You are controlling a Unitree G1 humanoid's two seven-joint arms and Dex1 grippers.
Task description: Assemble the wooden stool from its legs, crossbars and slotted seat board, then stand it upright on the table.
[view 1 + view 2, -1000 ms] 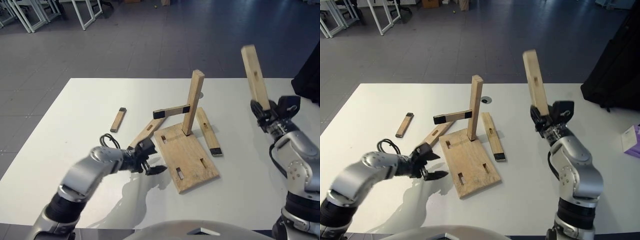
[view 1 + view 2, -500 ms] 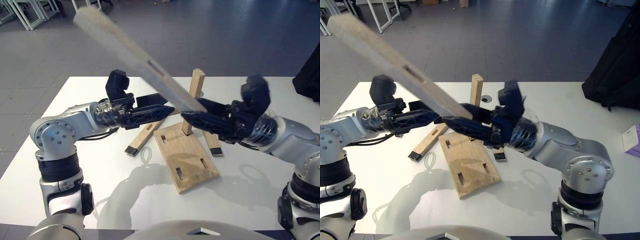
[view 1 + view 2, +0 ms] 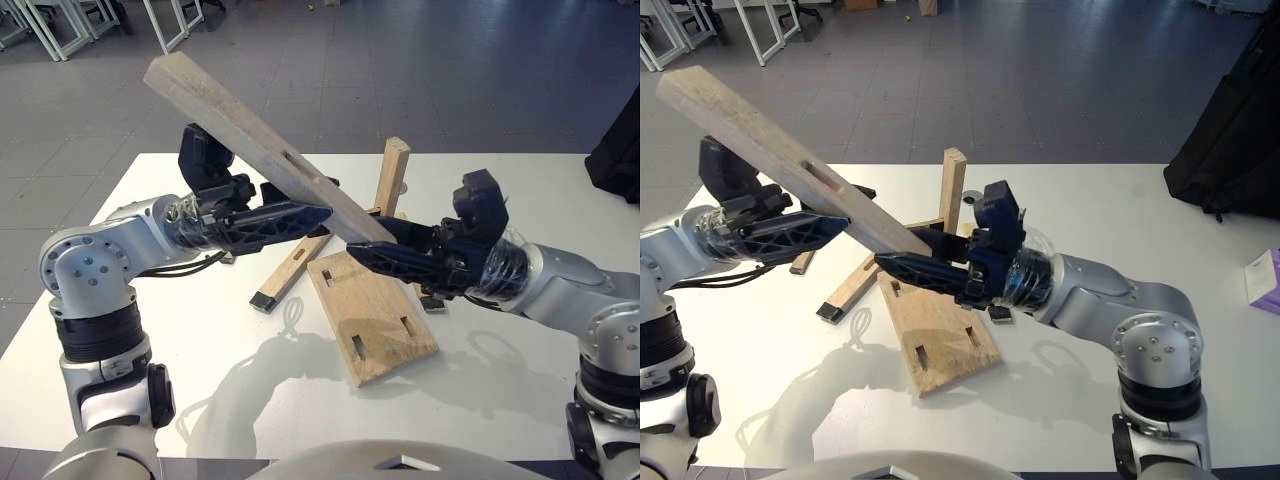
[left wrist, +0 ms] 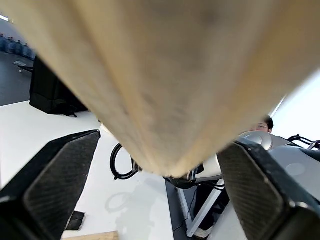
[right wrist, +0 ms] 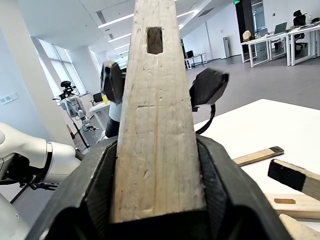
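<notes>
Stool leg [image 3: 250, 135], the long slotted one, hangs in the air above the table [image 3: 200, 320], and your right gripper [image 3: 372, 250] has its low end clamped tight between both fingers, just over the near part of the seat board [image 3: 375, 320]. From that grip the leg's long axis climbs at a slant toward your left and away from you. Its free end is the highest point, out past your left arm. The mortise slot [image 3: 290, 157] sits about midway along and faces upward.

Your left gripper [image 3: 305, 212] lies alongside the middle of the leg with its fingers spread. From the left wrist, the wood passes between them with a gap on either side, so it looks unclenched and carries no weight.

Judge the piece as rigid, fairly light solid timber with a dry, bare face that should not slip. Held at one end, though, it is a long lever that can twist in the fingers. A second hold near the slot, on the flat sides, would steady it.

On the seat board one upright leg [image 3: 388, 200] is already seated. Another leg [image 3: 290, 272] lies flat on the table beside the seat board.
</notes>
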